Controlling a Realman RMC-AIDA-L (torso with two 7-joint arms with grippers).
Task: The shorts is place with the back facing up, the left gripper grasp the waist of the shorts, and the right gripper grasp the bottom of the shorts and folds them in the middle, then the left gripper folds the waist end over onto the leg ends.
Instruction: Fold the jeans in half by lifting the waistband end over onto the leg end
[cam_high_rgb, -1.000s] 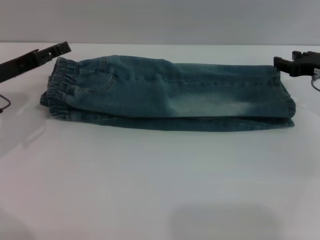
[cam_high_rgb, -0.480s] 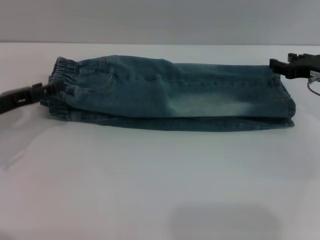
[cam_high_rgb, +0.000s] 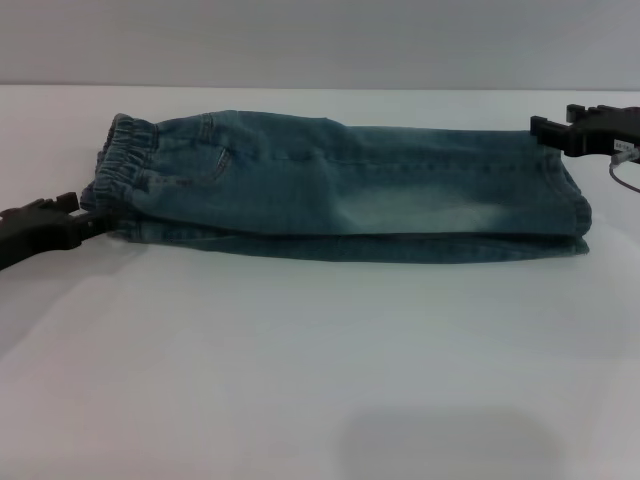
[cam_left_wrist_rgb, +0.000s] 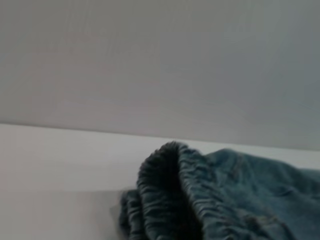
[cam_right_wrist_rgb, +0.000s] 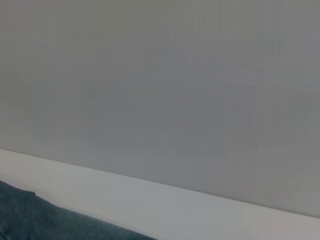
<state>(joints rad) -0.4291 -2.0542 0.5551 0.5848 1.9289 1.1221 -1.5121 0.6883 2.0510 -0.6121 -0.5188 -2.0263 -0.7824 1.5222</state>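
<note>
Shorts (cam_high_rgb: 340, 185) of faded blue denim lie folded in a long strip across the white worktop (cam_high_rgb: 320, 380). The slim black left hand (cam_high_rgb: 78, 215) sits low, touching the crinkled waist (cam_high_rgb: 125, 170). The black right hand (cam_high_rgb: 545, 130) hovers by the hems (cam_high_rgb: 575, 205). The right hand does not grip the shorts; I cannot tell the left hand's grip.

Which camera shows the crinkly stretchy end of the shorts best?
The left wrist view: the waist of the shorts fills the near part of the picture, its gathers plain. The head view shows it small, at the left end, by the left end effector. The right wrist view shows mostly wall and worktop, with just a corner of plain denim.
</note>
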